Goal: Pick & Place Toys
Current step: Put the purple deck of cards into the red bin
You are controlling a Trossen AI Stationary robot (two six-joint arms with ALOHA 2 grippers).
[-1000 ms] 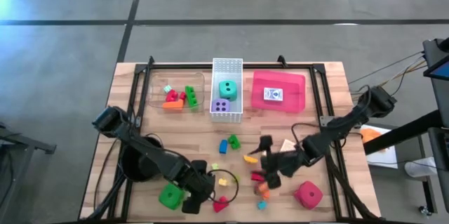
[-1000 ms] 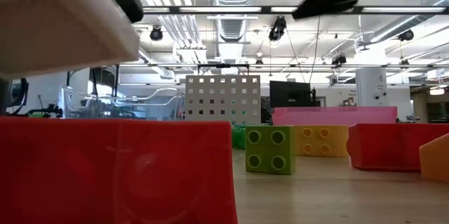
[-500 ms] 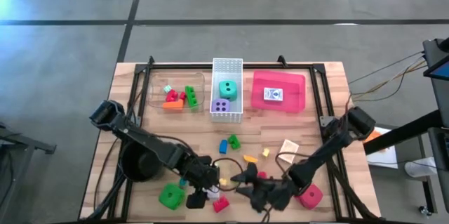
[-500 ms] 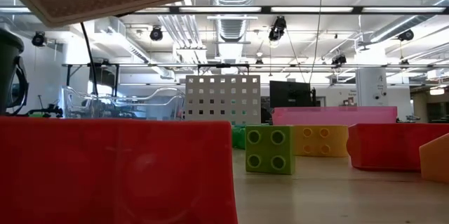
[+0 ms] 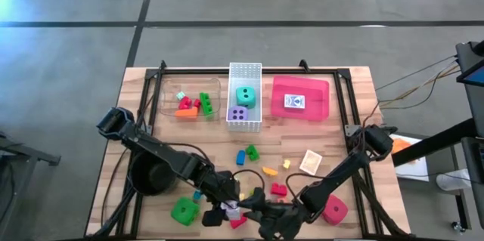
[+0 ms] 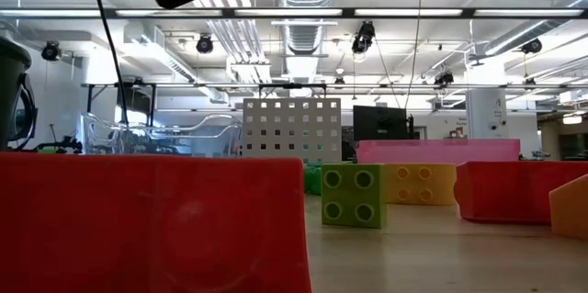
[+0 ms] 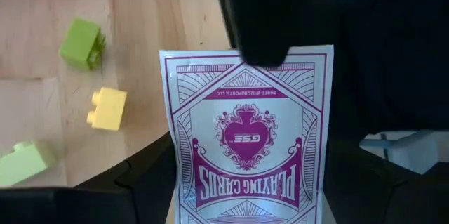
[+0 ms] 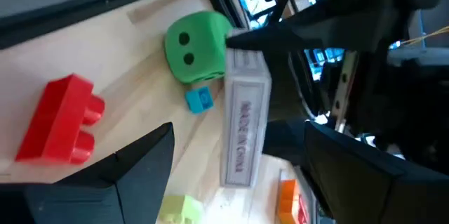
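Flanking card pack [image 7: 247, 154], green die [image 8: 197, 44], red brick [image 8: 61, 121]

One camera hung above me and looked straight down on the whole table [image 5: 355, 82]. A second sat at tabletop height, facing level across into the room, so near a red brick [image 6: 152, 224] that it filled the lower left. My left wrist camera looked closely at the card pack [image 7: 247, 140]; my right wrist camera saw that same pack [image 8: 243, 127] edge-on, beside the green die [image 8: 195, 47].
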